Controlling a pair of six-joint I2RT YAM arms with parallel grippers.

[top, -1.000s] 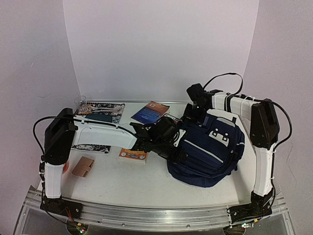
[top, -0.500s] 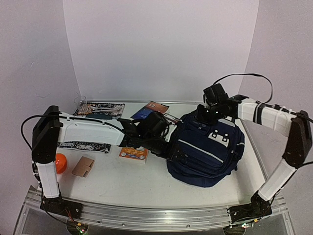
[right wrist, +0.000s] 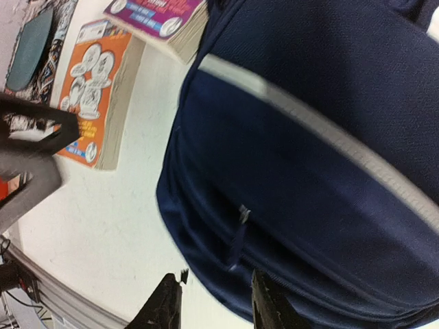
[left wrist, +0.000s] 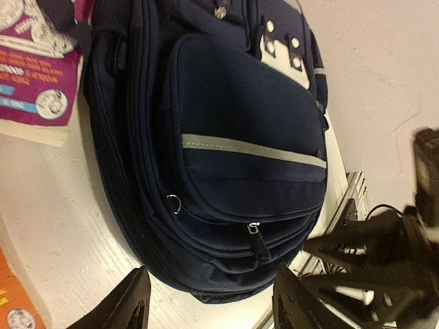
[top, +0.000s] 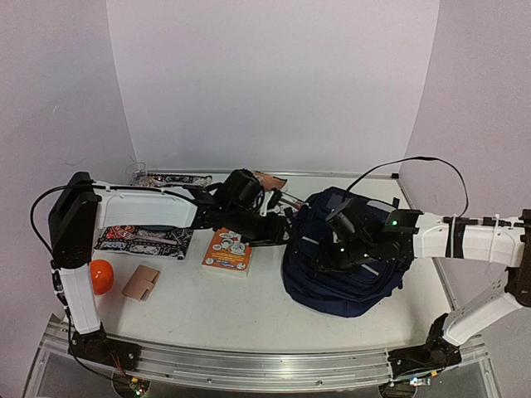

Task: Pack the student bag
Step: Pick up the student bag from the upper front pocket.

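Note:
The student bag (top: 353, 274), navy blue with a grey stripe, lies on the right half of the table. It fills the left wrist view (left wrist: 247, 137) and the right wrist view (right wrist: 309, 137). My left gripper (top: 278, 228) hovers at the bag's left side, open (left wrist: 216, 308), with nothing between its fingers. My right gripper (top: 322, 261) is over the bag's front, also open (right wrist: 216, 308) and empty. A zipper pull (right wrist: 236, 240) hangs just beyond its fingertips.
An orange book (top: 228, 249) lies left of the bag. A purple-covered book (right wrist: 158, 17) sits behind it. Further left are a patterned black mat (top: 141, 240), an orange ball (top: 99, 276) and a tan wallet (top: 141, 282).
Both grippers have opened. The right arm swung from the bag's back edge to low over its front. The left arm pulled back and left, off the bag.

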